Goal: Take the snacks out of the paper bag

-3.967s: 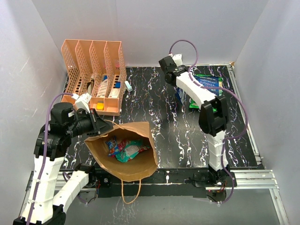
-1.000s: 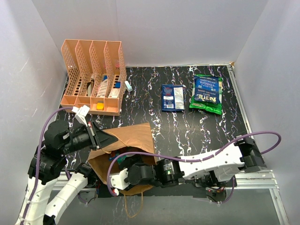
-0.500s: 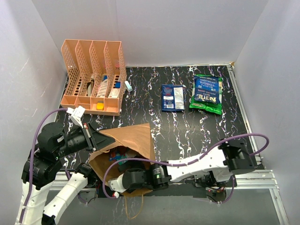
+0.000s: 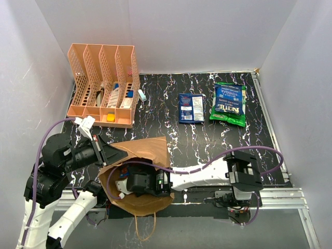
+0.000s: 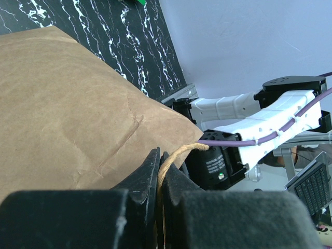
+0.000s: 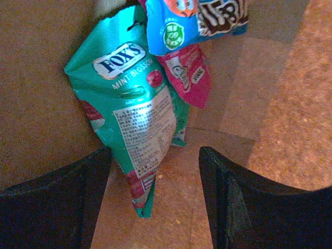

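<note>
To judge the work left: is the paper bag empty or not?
Not empty. The right wrist view shows a teal packet, a blue packet and a red packet inside the paper bag.

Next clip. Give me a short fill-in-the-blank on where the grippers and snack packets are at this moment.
The left gripper is shut on the twisted ____ of the paper bag.
The right gripper is open inside that bag, facing a teal packet labelled ____.
Out on the table, the green bag lies to the ____ of the dark blue packet in the top view.
Missing words: handle; FOXS; right.
</note>
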Robot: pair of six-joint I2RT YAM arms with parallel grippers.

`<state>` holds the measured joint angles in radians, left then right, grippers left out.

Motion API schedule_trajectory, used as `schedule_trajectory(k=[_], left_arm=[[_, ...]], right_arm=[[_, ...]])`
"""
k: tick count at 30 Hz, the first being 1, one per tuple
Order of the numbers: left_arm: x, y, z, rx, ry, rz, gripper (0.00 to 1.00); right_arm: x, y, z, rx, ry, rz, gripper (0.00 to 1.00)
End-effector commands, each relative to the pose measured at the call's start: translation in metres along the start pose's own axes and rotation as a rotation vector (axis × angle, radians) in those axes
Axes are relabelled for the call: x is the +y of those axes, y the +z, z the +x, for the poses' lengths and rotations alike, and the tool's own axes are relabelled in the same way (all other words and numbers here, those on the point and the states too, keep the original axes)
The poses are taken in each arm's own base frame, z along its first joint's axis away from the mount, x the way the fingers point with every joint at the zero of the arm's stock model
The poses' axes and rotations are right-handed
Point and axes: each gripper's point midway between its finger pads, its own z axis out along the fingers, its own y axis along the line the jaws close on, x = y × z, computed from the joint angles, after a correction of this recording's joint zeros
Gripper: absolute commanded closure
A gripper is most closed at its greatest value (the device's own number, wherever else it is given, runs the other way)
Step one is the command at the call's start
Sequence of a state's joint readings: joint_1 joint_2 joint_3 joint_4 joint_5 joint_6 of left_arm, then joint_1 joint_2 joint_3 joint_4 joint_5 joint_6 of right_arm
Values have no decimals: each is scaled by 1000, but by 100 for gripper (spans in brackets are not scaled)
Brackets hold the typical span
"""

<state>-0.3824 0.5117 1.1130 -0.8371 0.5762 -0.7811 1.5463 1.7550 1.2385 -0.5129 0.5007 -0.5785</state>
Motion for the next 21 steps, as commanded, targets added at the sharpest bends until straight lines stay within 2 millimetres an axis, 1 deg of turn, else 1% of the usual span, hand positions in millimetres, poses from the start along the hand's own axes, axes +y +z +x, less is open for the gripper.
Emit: schedule_trajectory(k=[1,6,9,12,18,21], left_arm=[[-13,-2,-1,26,32,45,100],[-13,-2,-1,38,41,42,100],[-13,-2,-1,43,45,42,100],[-12,-2,0,45,45,40,100],[-12,-1,0,50,45,36,100],[-11,0,-1,49,44,32,100]], right_arm=[[-12,12,-3,-8,37,21,29],[-5,15,3,-24,57,-21,29],[-5,20,12,-8,74,-24,29],[-6,27,18,8,81,-32,29],[-5,47,32,43,106,-48,29],[-3,55,37,51,114,-54,34]])
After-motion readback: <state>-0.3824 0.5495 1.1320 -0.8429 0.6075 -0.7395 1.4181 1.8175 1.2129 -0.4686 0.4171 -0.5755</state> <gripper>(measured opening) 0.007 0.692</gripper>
